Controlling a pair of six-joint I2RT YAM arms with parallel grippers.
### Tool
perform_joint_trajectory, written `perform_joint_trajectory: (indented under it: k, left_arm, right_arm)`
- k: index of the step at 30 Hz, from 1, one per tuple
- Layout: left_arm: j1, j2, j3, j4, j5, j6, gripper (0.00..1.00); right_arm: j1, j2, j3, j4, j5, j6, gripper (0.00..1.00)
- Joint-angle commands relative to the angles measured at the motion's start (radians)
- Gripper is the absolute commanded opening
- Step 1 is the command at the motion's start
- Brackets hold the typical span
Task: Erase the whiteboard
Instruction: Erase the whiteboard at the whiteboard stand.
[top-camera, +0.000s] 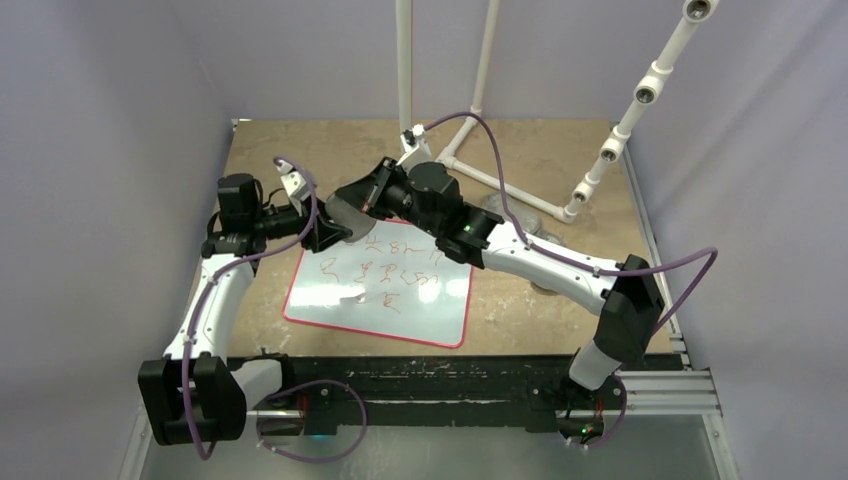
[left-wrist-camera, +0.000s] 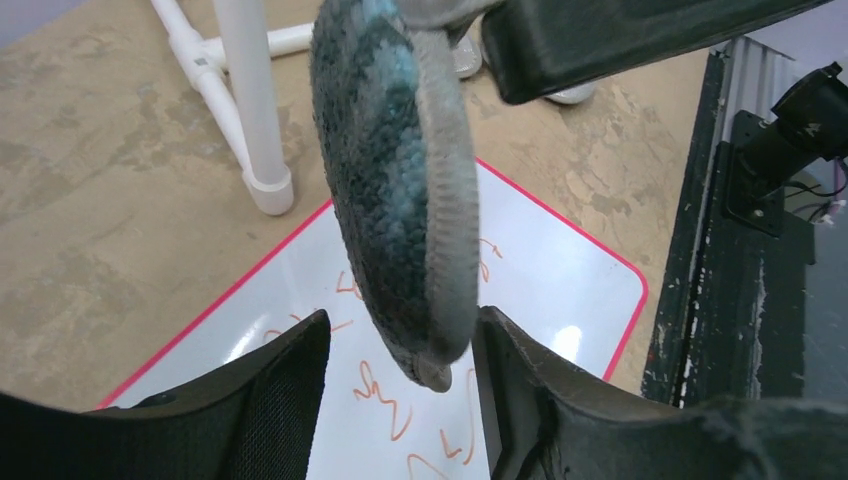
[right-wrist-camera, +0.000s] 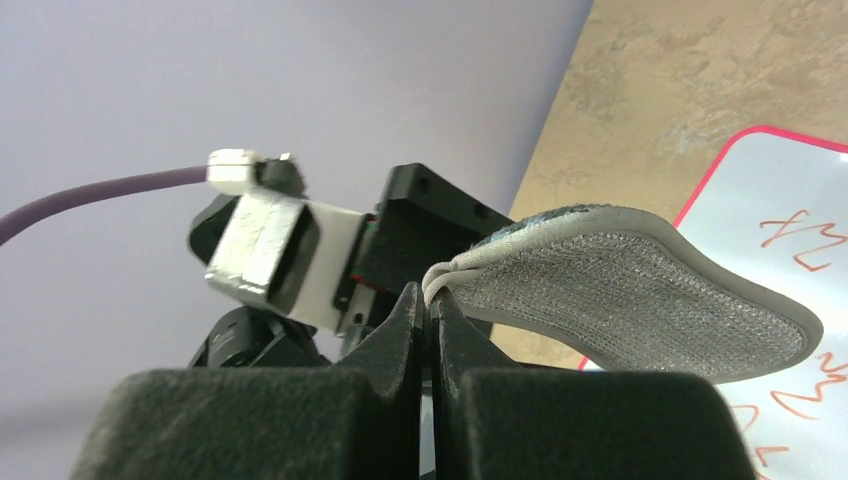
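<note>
The whiteboard (top-camera: 385, 290) lies flat on the table, white with a thin red rim and several red scribbles; it also shows in the left wrist view (left-wrist-camera: 560, 280) and the right wrist view (right-wrist-camera: 790, 190). My right gripper (top-camera: 362, 200) (right-wrist-camera: 428, 295) is shut on the edge of a grey-and-blue oval pad (top-camera: 345, 215) (left-wrist-camera: 400, 180) (right-wrist-camera: 640, 300), holding it in the air above the board's far left corner. My left gripper (top-camera: 328, 232) (left-wrist-camera: 402, 335) is open, its jaws standing on either side of the pad's lower tip.
A white pipe frame (top-camera: 470, 150) (left-wrist-camera: 245, 100) stands on the table behind the board. Small silvery pads (top-camera: 545, 235) lie near its base at the back right. A black rail (top-camera: 450, 380) runs along the near edge. Purple walls enclose the table.
</note>
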Motion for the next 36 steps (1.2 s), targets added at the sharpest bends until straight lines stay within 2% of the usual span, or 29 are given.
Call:
perform_joint_trajectory:
  k: [1,5,8,10,11,12,13,16,17,18,20,21,23,25,28,34,36]
  left_arm:
    - [-0.037,0.017,0.005,-0.035,0.052,0.006,0.52]
    - [-0.071,-0.035,-0.057,0.145,-0.016,-0.14,0.52]
    - [-0.071,-0.048,-0.053,0.177,-0.072,-0.151,0.5]
    - [-0.071,-0.054,-0.055,0.148,-0.102,-0.12,0.38]
    - [-0.071,-0.058,-0.059,0.136,-0.12,-0.099,0.26]
    - [-0.071,-0.059,-0.058,0.117,-0.139,-0.072,0.1]
    - [-0.072,-0.058,-0.053,0.083,-0.157,-0.039,0.0]
    - [-0.071,-0.047,-0.003,-0.011,-0.173,0.106,0.0]
    - [-0.071,-0.044,0.021,-0.04,-0.176,0.167,0.0]
    - [-0.071,-0.043,0.04,-0.068,-0.179,0.229,0.0]
    - [-0.071,-0.039,0.081,-0.112,-0.189,0.351,0.0]
    - [-0.071,-0.037,0.099,-0.129,-0.195,0.397,0.0]
    - [-0.071,-0.032,0.141,-0.195,-0.197,0.541,0.0]
    - [-0.071,-0.033,0.159,-0.232,-0.211,0.673,0.0]
    - [-0.071,-0.043,0.162,-0.246,-0.251,0.788,0.0]
    - [-0.071,-0.092,0.124,-0.214,-0.256,0.878,0.0]
    - [-0.071,-0.11,0.103,-0.185,-0.26,0.866,0.0]
  right_arm:
    - [-0.017,-0.054,-0.042,0.116,-0.064,0.076,0.0]
    - [-0.02,-0.041,-0.057,0.14,-0.08,0.116,0.0]
    - [-0.02,-0.054,-0.066,0.126,-0.076,0.112,0.0]
    - [-0.022,-0.078,-0.083,0.114,-0.051,0.104,0.0]
    - [-0.022,-0.091,-0.092,0.106,-0.03,0.097,0.0]
    - [-0.022,-0.104,-0.1,0.096,-0.017,0.088,0.0]
    - [-0.023,-0.116,-0.106,0.083,-0.005,0.077,0.0]
    - [-0.026,-0.144,-0.122,0.018,0.028,0.044,0.0]
    - [-0.026,-0.151,-0.126,-0.006,0.037,0.028,0.04]
    - [-0.028,-0.156,-0.128,-0.032,0.043,0.01,0.16]
    - [-0.032,-0.159,-0.129,-0.073,0.039,-0.02,0.5]
    - [-0.035,-0.158,-0.124,-0.084,0.025,-0.041,0.63]
    - [-0.036,-0.161,-0.114,-0.101,-0.006,-0.065,0.78]
    - [-0.036,-0.178,-0.124,-0.097,-0.033,-0.075,0.84]
    - [-0.036,-0.223,-0.173,-0.015,-0.092,-0.07,0.88]
    - [-0.036,-0.183,-0.149,0.054,-0.15,-0.043,0.85]
    - [-0.034,-0.152,-0.135,0.076,-0.19,-0.032,0.82]
